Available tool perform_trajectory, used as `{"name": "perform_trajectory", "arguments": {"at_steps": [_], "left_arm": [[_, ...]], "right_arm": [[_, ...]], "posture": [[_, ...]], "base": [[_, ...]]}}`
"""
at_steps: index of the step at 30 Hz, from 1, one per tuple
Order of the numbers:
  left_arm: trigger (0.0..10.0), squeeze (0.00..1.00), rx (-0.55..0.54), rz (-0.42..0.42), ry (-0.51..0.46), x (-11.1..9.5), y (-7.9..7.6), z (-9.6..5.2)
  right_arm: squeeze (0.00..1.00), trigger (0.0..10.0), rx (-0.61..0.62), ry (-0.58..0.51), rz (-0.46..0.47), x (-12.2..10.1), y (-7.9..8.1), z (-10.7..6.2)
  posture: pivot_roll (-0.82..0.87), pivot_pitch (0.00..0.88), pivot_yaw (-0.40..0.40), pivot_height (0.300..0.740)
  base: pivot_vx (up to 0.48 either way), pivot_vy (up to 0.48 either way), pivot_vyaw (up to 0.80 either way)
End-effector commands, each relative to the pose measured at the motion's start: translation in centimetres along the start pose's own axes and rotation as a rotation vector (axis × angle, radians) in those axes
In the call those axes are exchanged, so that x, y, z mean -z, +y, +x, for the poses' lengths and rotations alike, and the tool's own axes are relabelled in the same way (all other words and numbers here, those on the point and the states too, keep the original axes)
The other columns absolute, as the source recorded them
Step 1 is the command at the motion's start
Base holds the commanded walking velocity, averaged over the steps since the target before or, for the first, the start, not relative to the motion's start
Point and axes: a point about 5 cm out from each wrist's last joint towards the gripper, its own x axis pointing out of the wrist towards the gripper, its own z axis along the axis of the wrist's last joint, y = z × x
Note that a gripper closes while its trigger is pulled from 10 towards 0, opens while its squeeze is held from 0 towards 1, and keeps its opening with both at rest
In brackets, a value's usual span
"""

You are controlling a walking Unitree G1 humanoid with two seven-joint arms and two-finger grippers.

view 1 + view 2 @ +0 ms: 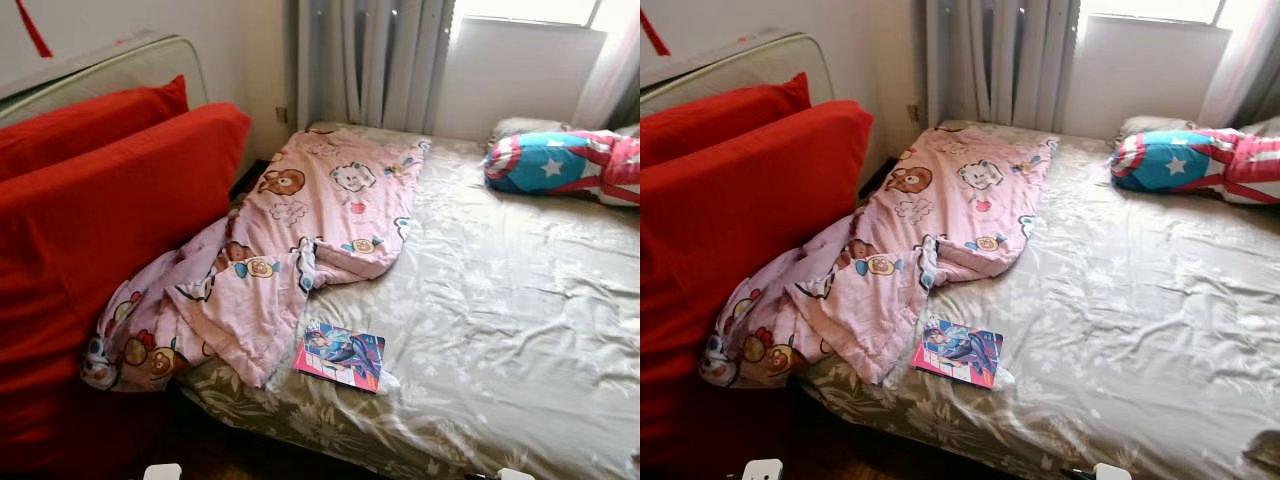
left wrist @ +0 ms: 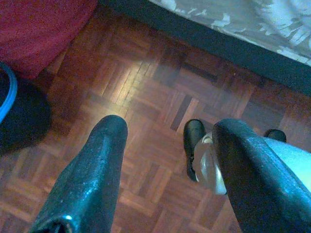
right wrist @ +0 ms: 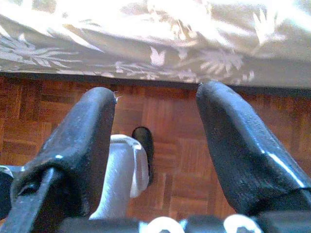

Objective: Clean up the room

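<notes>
A crumpled pink cartoon-print blanket (image 1: 290,240) lies across the left side of the bed (image 1: 500,330) and hangs off its near left corner. A colourful comic book (image 1: 340,356) rests flat on the sheet by the blanket's near edge. A blue, red and white star pillow (image 1: 565,165) sits at the far right of the bed. My left gripper (image 2: 167,145) hangs open over the parquet floor (image 2: 141,97) beside the bed. My right gripper (image 3: 155,121) is open too, pointing down at the floor by the bed's edge.
A large red cushion or upholstered piece (image 1: 90,240) stands against the bed's left side, with a pale frame (image 1: 120,65) behind it. Curtains (image 1: 365,60) and a bright window (image 1: 520,10) line the far wall. A dark round object (image 2: 19,116) sits on the floor near the left gripper.
</notes>
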Motion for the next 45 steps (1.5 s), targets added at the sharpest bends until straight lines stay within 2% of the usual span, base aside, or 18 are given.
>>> {"name": "perform_trajectory", "arguments": {"at_steps": [1,13,14,20,25,32,39,45], "left_arm": [[10.0,0.00,0.002,0.008,0.032,0.5,0.0,-0.1],[10.0,0.00,-0.001,0.003,0.039,0.7,0.5,-0.2],[10.0,0.00,0.007,0.007,0.042,0.9,-0.1,-0.2],[10.0,0.00,0.021,0.012,0.048,1.2,-1.1,-0.1],[10.0,0.00,0.023,0.011,0.048,1.2,-1.3,-0.1],[10.0,0.00,0.020,0.006,0.044,1.1,-1.2,-0.1],[10.0,0.00,0.014,-0.006,0.037,1.2,-0.4,-0.3],[10.0,0.00,0.022,0.001,0.018,0.4,-0.5,0.0]], "right_arm": [[0.00,10.0,-0.010,-0.018,-0.017,-0.5,0.0,0.1],[0.00,10.0,-0.033,-0.013,-0.010,-0.5,0.2,0.2],[0.00,10.0,-0.041,-0.010,-0.010,-0.5,0.3,0.2],[0.00,10.0,-0.053,-0.009,-0.010,-0.5,0.4,0.2],[0.00,10.0,-0.054,-0.010,0.002,-0.5,0.4,0.2],[0.00,10.0,-0.028,-0.015,0.024,-0.5,0.3,0.2],[0.00,10.0,-0.020,-0.028,0.032,-0.6,0.3,0.2],[0.00,10.0,-0.019,-0.040,0.043,-0.8,0.4,0.3]], "posture": [[0.02,0.000,-0.023,0.740],[0.01,0.000,-0.018,0.740],[0.01,0.000,-0.017,0.740],[0.01,0.000,-0.016,0.740],[0.01,0.000,-0.017,0.740],[0.02,0.000,-0.020,0.740],[0.01,0.000,-0.015,0.740],[0.00,0.000,-0.007,0.740]], "base": [[0.000,0.000,0.00],[0.000,0.000,0.73],[0.000,0.000,0.80],[0.000,0.000,0.80],[0.000,0.000,0.80],[0.000,0.000,0.00],[0.000,0.000,0.00],[0.000,0.000,0.00]]}}
